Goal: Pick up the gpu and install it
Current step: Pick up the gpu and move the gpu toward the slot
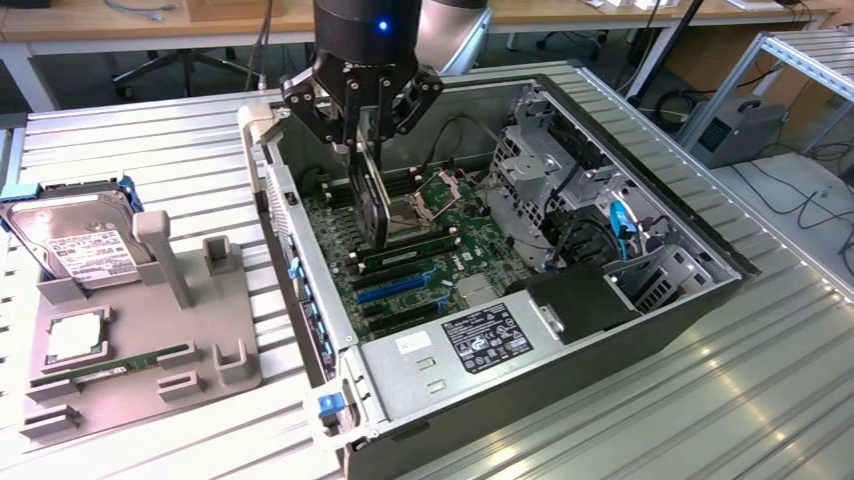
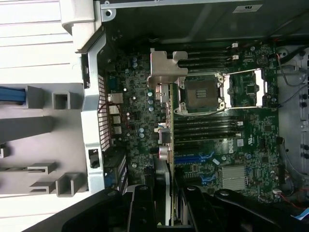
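Observation:
The gpu (image 1: 372,200) is a thin dark card that hangs edge-on, upright, inside the open computer case (image 1: 627,330). Its lower edge hangs well above the motherboard (image 1: 441,255), close to the CPU socket and above the expansion slots. My gripper (image 1: 366,135) is shut on the card's top edge from above. In the wrist view the gpu (image 2: 172,145) runs as a narrow strip away from my gripper (image 2: 170,208). Its silvery bracket (image 2: 166,67) is at the far end, over the board near the socket (image 2: 200,92).
Blue expansion slots (image 1: 395,285) lie below the card. A drive cage (image 1: 534,180) and cables fill the case on the exterior view's right. A grey parts holder (image 1: 147,340) outside the case carries a hard drive (image 1: 74,245), a CPU (image 1: 74,337) and a RAM stick (image 1: 118,367).

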Tool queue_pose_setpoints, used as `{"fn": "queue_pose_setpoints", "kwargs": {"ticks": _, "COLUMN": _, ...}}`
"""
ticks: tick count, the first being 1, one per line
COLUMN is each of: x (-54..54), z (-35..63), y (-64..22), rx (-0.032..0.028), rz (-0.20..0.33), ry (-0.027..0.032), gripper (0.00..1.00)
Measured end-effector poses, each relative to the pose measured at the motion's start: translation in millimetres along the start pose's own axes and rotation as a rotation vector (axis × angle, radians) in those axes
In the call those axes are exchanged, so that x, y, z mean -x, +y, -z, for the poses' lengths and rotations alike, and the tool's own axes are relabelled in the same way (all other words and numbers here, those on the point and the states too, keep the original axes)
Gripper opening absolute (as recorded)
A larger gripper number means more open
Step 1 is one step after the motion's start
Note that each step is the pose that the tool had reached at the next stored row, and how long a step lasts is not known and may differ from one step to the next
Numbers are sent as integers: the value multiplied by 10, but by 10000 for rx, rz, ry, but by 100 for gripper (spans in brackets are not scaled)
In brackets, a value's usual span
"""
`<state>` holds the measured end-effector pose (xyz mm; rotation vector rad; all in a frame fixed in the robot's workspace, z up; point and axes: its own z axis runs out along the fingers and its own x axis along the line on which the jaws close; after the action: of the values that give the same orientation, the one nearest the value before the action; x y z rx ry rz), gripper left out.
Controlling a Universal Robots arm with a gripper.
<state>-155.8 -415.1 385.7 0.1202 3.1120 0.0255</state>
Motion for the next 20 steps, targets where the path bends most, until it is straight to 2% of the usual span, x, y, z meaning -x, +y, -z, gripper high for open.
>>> {"fn": "queue_pose_setpoints", "kwargs": {"ticks": 20, "x": 106, "z": -42, "y": 7, "rx": 0, "rz": 0, "ry": -1, "gripper": 27}}
